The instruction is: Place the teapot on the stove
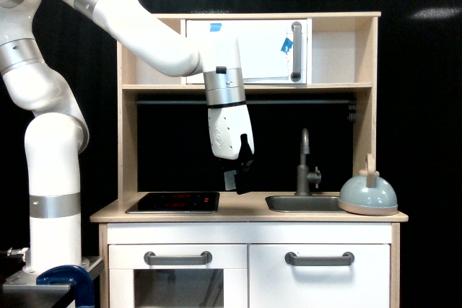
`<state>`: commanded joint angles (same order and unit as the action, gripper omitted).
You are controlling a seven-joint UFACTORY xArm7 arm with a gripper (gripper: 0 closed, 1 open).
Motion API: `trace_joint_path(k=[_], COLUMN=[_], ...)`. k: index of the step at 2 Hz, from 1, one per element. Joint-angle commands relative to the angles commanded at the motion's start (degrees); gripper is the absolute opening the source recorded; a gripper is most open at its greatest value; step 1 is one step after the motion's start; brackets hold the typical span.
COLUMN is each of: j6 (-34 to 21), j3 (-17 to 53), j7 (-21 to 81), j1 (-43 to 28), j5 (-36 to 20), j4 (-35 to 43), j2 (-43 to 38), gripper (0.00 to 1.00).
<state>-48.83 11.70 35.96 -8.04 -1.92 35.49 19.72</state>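
A white robot arm (130, 23) reaches in from the upper left of the frame and bends down in front of a toy play kitchen (249, 156) made of light wood with white doors. Its gripper (240, 178) hangs near the middle of the picture, above the counter (245, 213), over the strip of wood between the stove (173, 202) and the sink (303, 203). It touches nothing and carries nothing; the dark fingers (244, 167) are seen edge-on against the black backdrop, so I cannot tell whether they are spread or closed. The stove is a flat glossy black panel with faint red markings, set in the counter at lower left of centre, and nothing stands on it. The teapot (368, 194), pale blue-grey with a tan arched handle and tan base rim, sits upright at the far right end of the counter, just beside the sink basin and well apart from both the gripper and the stove. A grey faucet (306, 164) stands behind the sink. Above, the upper shelf holds a white cabinet door (245, 52) with a grey vertical handle and small bits of blue tape.
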Motion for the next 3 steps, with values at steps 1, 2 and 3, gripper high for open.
trace_joint_path(k=[1, 2, 3], j6=[-1.49, -7.33, -19.37], j3=[5.75, 6.81, 3.97], j7=[20.95, 37.81, 57.04], j1=[-2.84, -1.37, 7.77], j5=[-9.22, -17.54, -31.92], j4=[12.61, 28.48, 45.39], j2=[-10.77, -24.69, -36.97], gripper=[1.0, 1.0, 1.0])
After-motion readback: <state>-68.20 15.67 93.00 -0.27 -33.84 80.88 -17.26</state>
